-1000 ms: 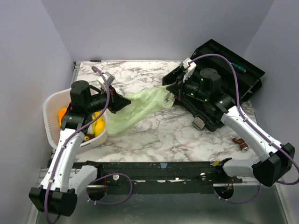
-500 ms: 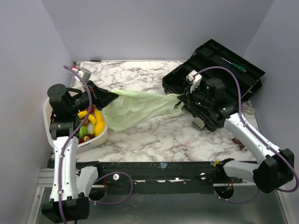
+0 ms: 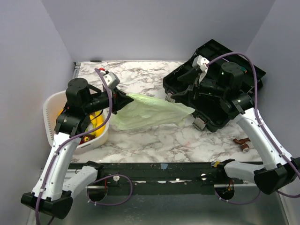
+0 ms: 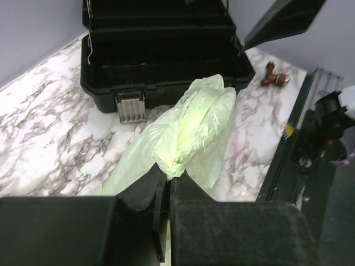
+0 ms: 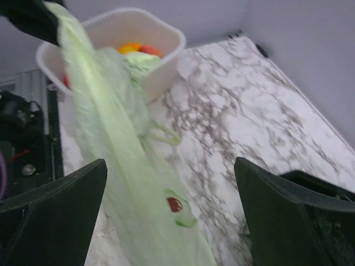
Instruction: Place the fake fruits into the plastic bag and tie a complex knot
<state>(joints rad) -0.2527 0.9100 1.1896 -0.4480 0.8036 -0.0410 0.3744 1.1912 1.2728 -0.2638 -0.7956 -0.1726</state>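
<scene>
Green and slack now, no longer stretched: bag (image 3: 150,111) in the air above table (image 3: 154,136), held up by left gripper between basket (image 3: 50,110) and toolbox (image 3: 213,119). Half a second back, pulled taut between both grippers, middle lifted off the marble.

At right gripper (image 5: 169,162): fingers wide apart, clamping nothing, freed end of bag hanging below and ahead of them. Drawn up and back over toolbox since letting go.

At left gripper (image 4: 166,176): fingers pressed together on a gathered bunch of film at the basket end, keeping that end raised beside the basket rim. Far end loose in the air, near the toolbox latch as seen from above.

Reads, as a judgement, like the end of the stretching-out step, with the hold now one-sided. Looks flat and empty: mouth not spread, no bulge along its length. Leaves fruits (image 3: 97,123) in basket, partly under left arm, none inside bag. No knot to speak of yet.

Barely begun, then. Needs the mouth found and opened before any fruit goes in. Probably frees right gripper either to re-pinch a handle loop or to fetch from basket. Risks: thin film collapsing shut with one end held, or dragging across marble when tugged.
</scene>
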